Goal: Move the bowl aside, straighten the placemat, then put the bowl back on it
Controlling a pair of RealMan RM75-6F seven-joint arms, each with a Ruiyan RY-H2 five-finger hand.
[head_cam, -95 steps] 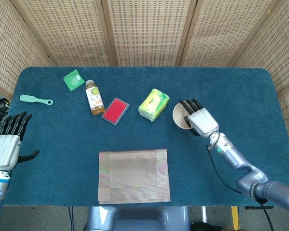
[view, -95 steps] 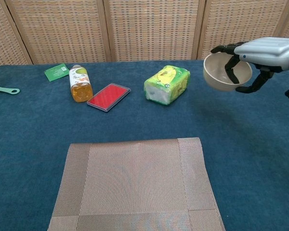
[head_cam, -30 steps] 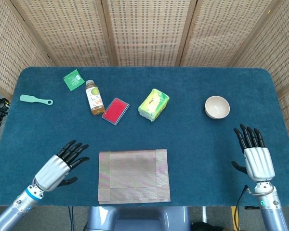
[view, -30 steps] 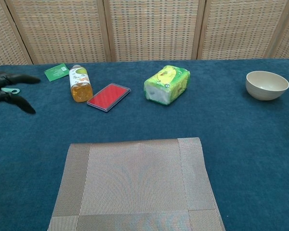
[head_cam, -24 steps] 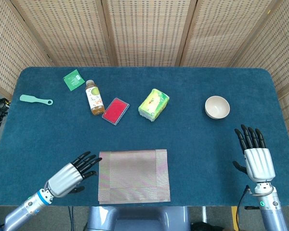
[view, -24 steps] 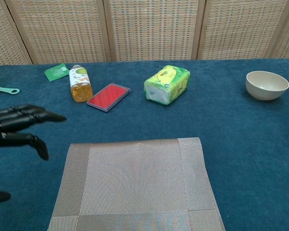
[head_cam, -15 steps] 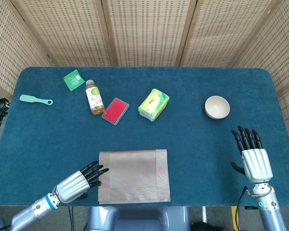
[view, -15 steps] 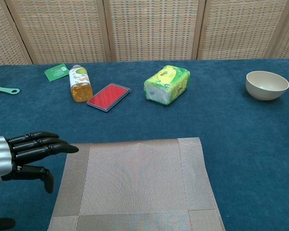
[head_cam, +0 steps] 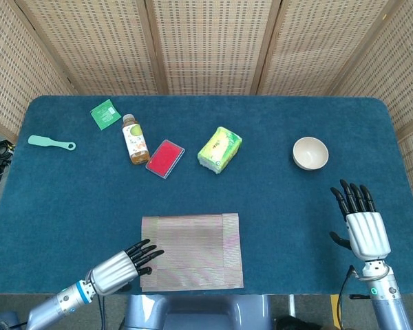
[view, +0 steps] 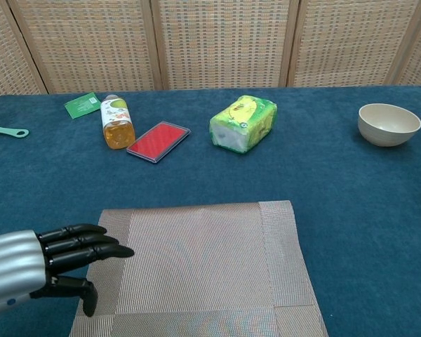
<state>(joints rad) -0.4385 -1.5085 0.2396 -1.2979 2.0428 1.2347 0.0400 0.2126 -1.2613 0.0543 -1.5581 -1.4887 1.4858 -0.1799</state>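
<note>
While only the head view shows the right robot hand (head_cam: 366, 232) spread, both show the left (view: 28, 266) spread.

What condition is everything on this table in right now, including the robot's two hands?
left hand: open, fingers spread over the placemat's left edge
right hand: open, holding nothing
placemat: flat, near the front edge
bowl: upright, off the placemat
bottle: lying down, capped
red case: shut, flat
tissue pack: lying on the table

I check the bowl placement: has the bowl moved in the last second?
No. The bowl keeps its place right of the green tissue pack, at the same distance.
</note>
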